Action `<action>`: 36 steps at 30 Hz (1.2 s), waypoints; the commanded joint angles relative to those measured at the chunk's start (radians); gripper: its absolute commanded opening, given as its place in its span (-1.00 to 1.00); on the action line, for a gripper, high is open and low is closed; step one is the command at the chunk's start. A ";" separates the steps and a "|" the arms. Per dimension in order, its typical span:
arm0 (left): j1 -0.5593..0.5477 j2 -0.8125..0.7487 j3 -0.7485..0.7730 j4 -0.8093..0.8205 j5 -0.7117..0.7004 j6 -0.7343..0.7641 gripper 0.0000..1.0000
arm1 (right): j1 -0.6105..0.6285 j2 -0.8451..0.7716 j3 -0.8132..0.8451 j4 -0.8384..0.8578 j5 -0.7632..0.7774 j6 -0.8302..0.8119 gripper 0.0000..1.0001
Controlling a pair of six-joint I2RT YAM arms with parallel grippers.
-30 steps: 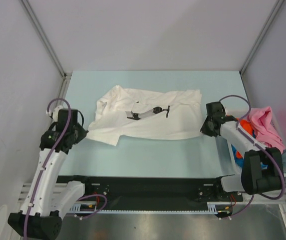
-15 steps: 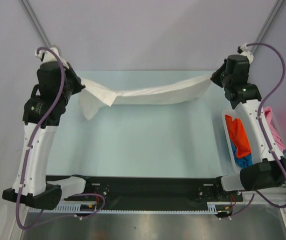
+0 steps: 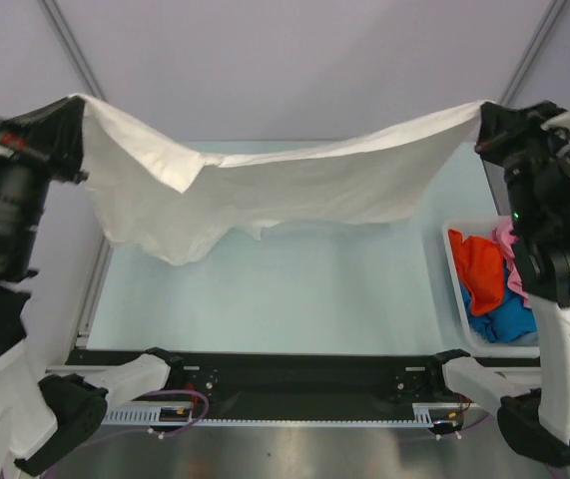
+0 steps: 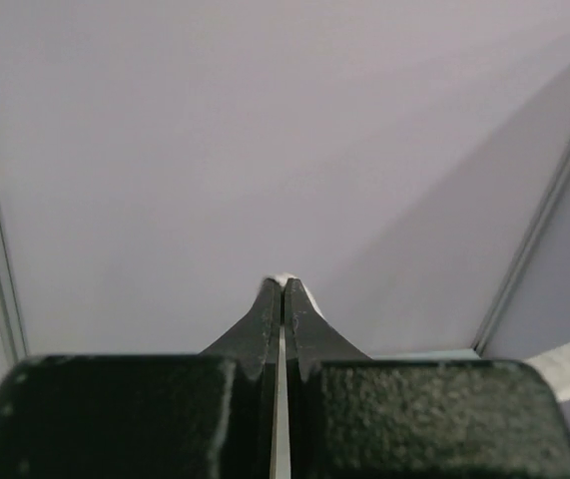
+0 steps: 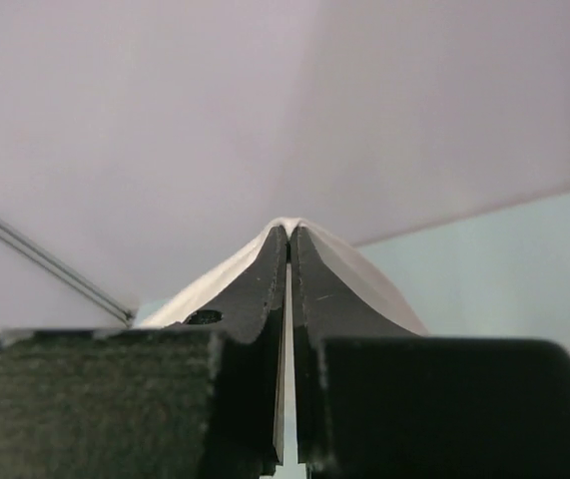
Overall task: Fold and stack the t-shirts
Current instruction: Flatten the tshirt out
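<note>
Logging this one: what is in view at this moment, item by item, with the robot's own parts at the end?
white t-shirt: one, white, stretched in the air above the table, pinched at its two upper corners
orange t-shirt: one, orange, crumpled in the bin, left side
blue t-shirt: one, bright blue, in the bin, near end
pink t-shirt: one, pink, in the bin, beside the orange one
bin: one, pale, on the table's right side
table: one, pale blue-green, under the shirt
left fingers: two, black, shut on the white t-shirt's left corner
right fingers: two, black, shut on its right corner
</note>
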 commanded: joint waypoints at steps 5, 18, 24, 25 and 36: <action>-0.049 -0.260 0.044 0.088 0.139 0.055 -0.99 | 0.006 -0.262 -0.012 0.123 -0.039 -0.044 -1.00; -0.049 -0.125 -0.038 0.143 0.160 0.092 -0.99 | -0.028 -0.195 -0.136 0.169 -0.165 0.018 -1.00; -0.043 -0.058 -0.501 0.345 0.040 0.166 -0.99 | -0.021 0.001 -0.335 0.360 -0.182 0.015 -1.00; -0.030 -0.042 -0.558 0.375 0.026 0.167 -0.99 | -0.019 0.040 -0.382 0.415 -0.182 0.019 -1.00; 0.284 0.547 -0.791 0.644 0.122 0.066 -0.99 | -0.057 0.757 -0.287 0.776 -0.257 0.027 -1.00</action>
